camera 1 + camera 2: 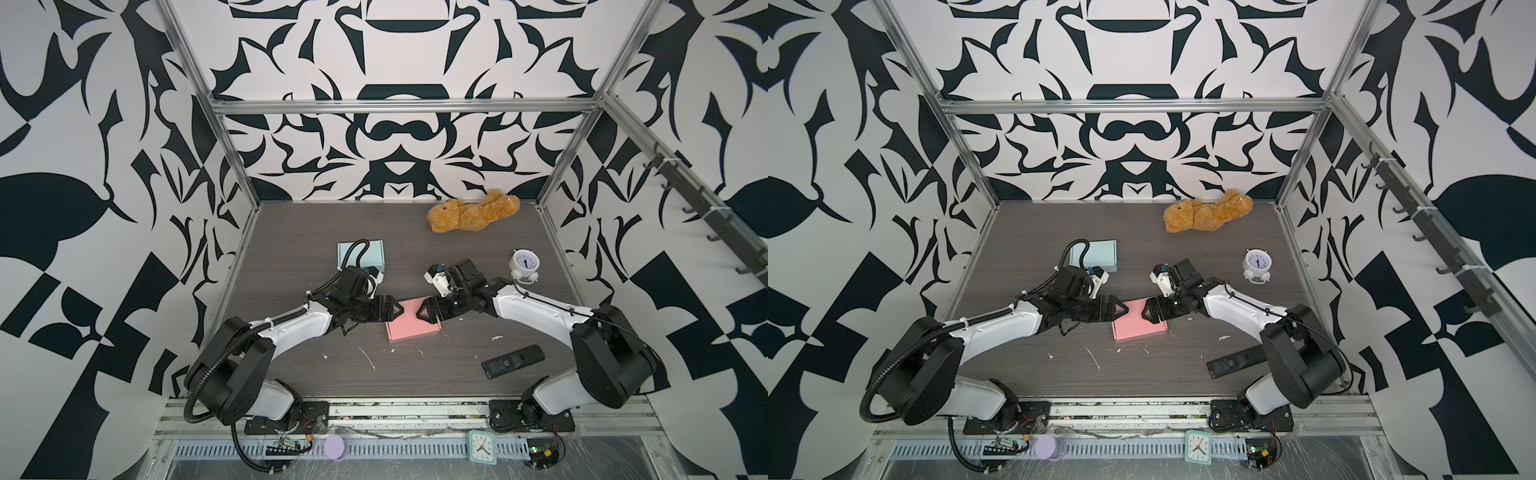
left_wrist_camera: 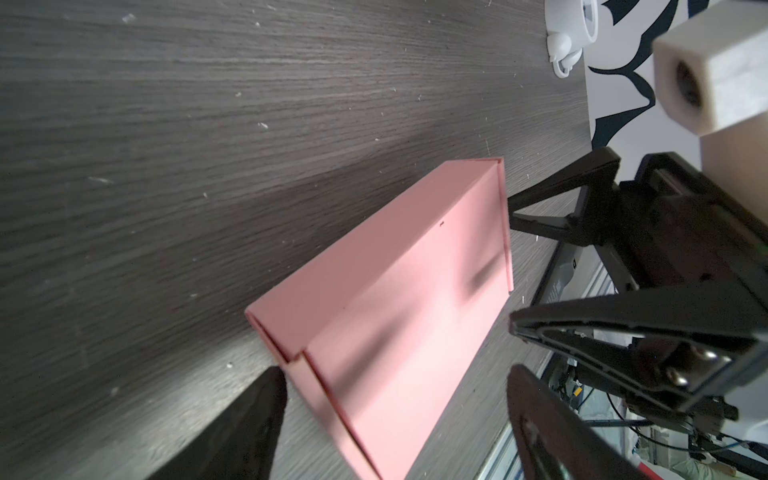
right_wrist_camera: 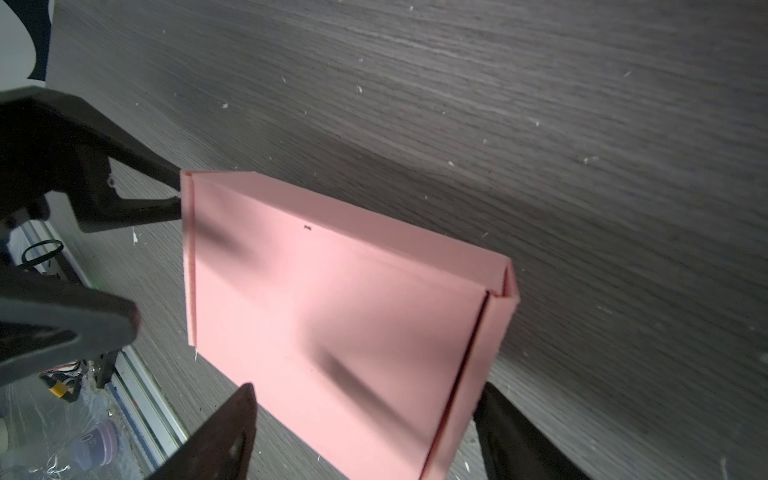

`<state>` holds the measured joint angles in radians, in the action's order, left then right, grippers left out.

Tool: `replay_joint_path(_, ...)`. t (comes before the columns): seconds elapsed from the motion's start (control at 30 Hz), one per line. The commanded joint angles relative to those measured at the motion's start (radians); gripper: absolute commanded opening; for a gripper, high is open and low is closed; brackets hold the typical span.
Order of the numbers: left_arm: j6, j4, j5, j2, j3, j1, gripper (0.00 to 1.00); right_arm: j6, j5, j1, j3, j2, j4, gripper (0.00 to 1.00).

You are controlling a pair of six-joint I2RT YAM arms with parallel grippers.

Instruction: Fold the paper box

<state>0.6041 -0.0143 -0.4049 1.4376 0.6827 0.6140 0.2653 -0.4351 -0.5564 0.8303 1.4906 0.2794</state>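
The pink paper box (image 1: 411, 324) (image 1: 1138, 326) lies closed and flat at the middle of the table. My left gripper (image 1: 397, 310) (image 1: 1121, 309) is at its left end and my right gripper (image 1: 420, 312) (image 1: 1145, 311) at its right end, facing each other. In the left wrist view the left gripper (image 2: 397, 376) stands open, its fingers either side of the box (image 2: 395, 299), one tip close to a corner. In the right wrist view the right gripper (image 3: 368, 390) is open too and straddles the other end of the box (image 3: 332, 311). Neither grips it.
A light blue box (image 1: 360, 253) lies behind the left arm. A brown teddy bear (image 1: 473, 212) is at the back, a white alarm clock (image 1: 524, 266) right of the right wrist, and a black remote (image 1: 512, 361) at the front right. Paper scraps (image 1: 368, 357) dot the table.
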Motion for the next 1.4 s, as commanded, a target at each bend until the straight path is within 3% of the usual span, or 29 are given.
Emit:
replay_joint_path(0.0,0.001,-0.020,-0.011,0.001,0.009,-0.021,0.82,0.008,-0.018,0.009,-0.006,-0.038,-0.024,0.84)
replay_joint_path(0.4,0.002,0.127,0.101,-0.137,-0.027,-0.034,0.83,0.015,0.014,0.029,-0.023,-0.094,0.003,0.88)
replay_joint_path(0.87,0.090,0.171,0.116,-0.349,-0.181,0.011,0.84,0.021,0.036,0.030,-0.047,-0.115,0.019,0.89)
replay_joint_path(1.03,0.110,0.164,0.127,-0.346,-0.183,0.039,0.83,0.023,0.027,0.030,-0.055,-0.109,0.012,0.89)
replay_joint_path(1.37,0.135,0.044,0.129,-0.207,-0.146,0.075,0.78,0.060,0.000,0.030,-0.119,-0.095,-0.033,0.89)
